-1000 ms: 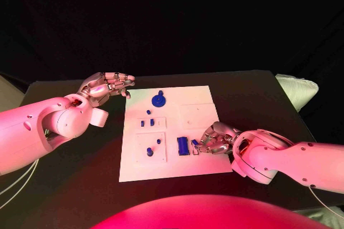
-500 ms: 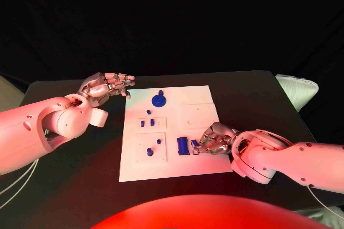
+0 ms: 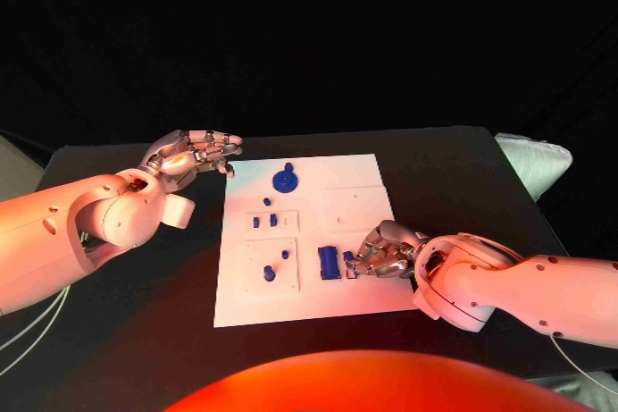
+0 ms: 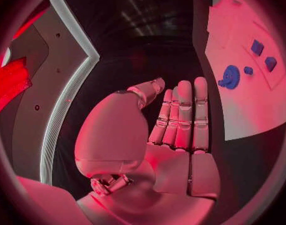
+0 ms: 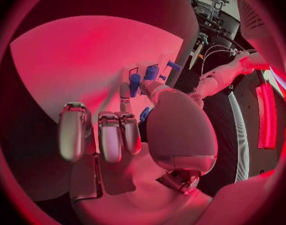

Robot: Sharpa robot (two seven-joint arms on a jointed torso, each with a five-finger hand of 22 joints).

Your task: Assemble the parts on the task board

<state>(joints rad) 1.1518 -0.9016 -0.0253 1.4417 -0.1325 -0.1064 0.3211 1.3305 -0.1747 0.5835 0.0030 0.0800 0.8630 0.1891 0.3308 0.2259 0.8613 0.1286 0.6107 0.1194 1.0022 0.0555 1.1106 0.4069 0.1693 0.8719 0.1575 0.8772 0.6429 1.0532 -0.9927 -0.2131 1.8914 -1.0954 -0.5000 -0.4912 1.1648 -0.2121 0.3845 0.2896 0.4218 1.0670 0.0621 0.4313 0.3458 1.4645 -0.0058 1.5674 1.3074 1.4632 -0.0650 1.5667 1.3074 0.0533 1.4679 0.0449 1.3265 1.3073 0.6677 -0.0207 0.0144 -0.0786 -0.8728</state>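
Both your hands hang low, arms reaching in from either side.
Your left hand point(image 3: 191, 153) lies flat-fingered, holding nothing; your right hand point(image 3: 384, 250) curls its fingers around a small blue part point(image 3: 350, 261).

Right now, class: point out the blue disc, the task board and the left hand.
Blue disc point(image 3: 286, 177), head view, its centre.
Task board point(image 3: 367, 166), head view, bare far corner.
Left hand point(image 3: 193, 153), head view, its middle.

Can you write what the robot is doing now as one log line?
left hand: open, off task board | right hand: fingers on small blue part | stage: assembling
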